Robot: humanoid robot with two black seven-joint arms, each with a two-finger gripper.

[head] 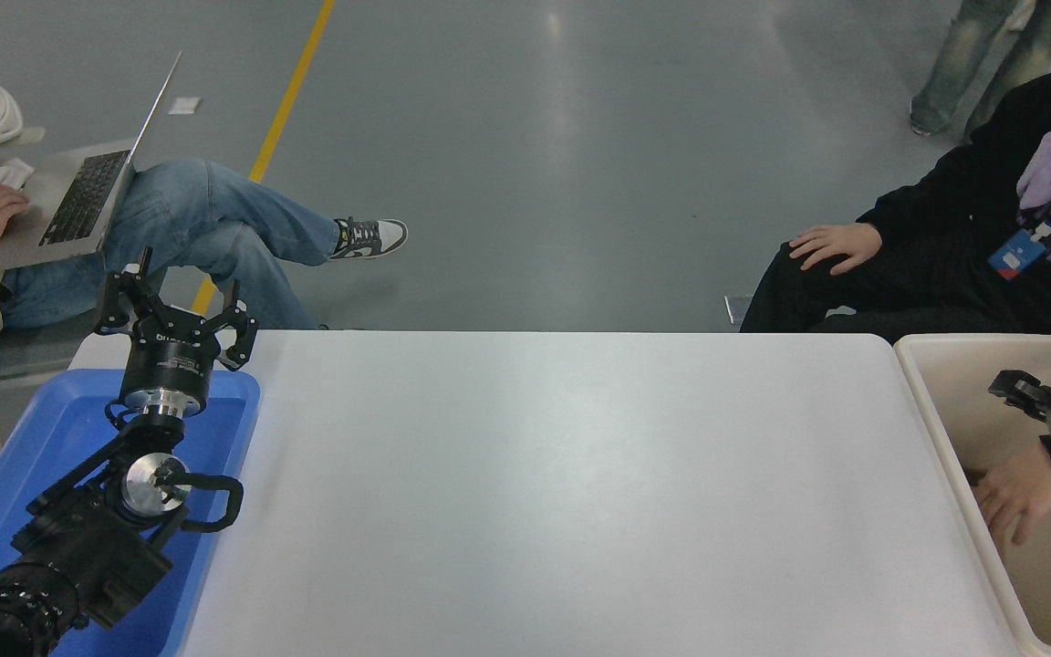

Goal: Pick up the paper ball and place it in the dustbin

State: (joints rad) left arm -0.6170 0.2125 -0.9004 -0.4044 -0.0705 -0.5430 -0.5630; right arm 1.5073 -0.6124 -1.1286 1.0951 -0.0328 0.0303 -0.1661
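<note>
Your left gripper (177,306), black, sits parked over the shallow bright blue plastic tray (24,456) at the near left, fingers spread. Your right gripper (1018,391) enters at the right edge above the tall cream-beige plastic dustbin (931,411); finger state indeterminate. A person's hand (1018,493) reaches inside the bin. Paper ball: not visible; the white table (562,493) is beside the bin.

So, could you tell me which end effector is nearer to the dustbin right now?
Right. The right end effector is over the dustbin, while the left end effector is parked above the blue tray across the table.
</note>
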